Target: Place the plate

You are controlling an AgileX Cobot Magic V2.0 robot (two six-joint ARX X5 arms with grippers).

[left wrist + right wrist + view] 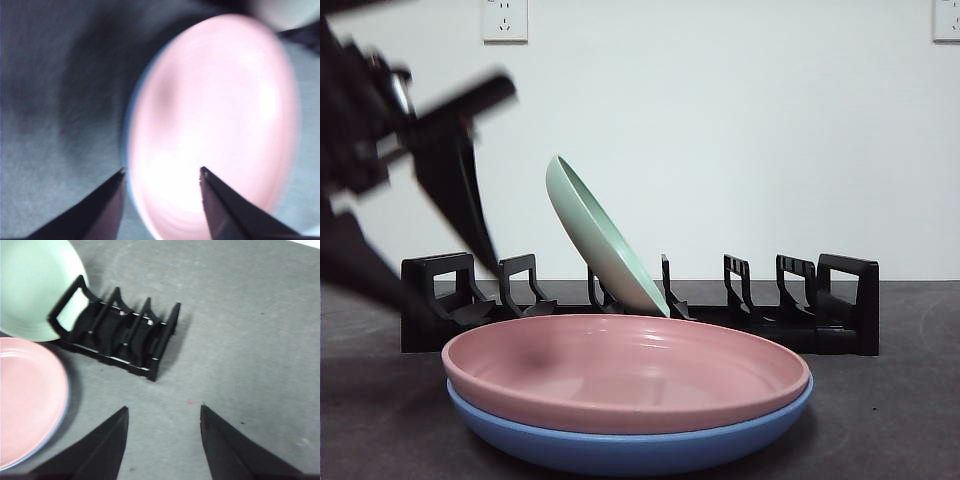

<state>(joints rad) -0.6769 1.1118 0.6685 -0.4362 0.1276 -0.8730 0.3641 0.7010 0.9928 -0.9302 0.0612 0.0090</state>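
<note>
I hold my left claw (161, 172) open above the pink plate (212, 125), because I have just let it go on the blue plate.

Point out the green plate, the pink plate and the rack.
green plate (595, 235), front view, middle of its inner face.
pink plate (620, 375), front view, inner bowl.
rack (845, 300), front view, end post.

Pink plate (630, 370), blue plate (620, 445), green plate (600, 235), black rack (840, 300).
</note>
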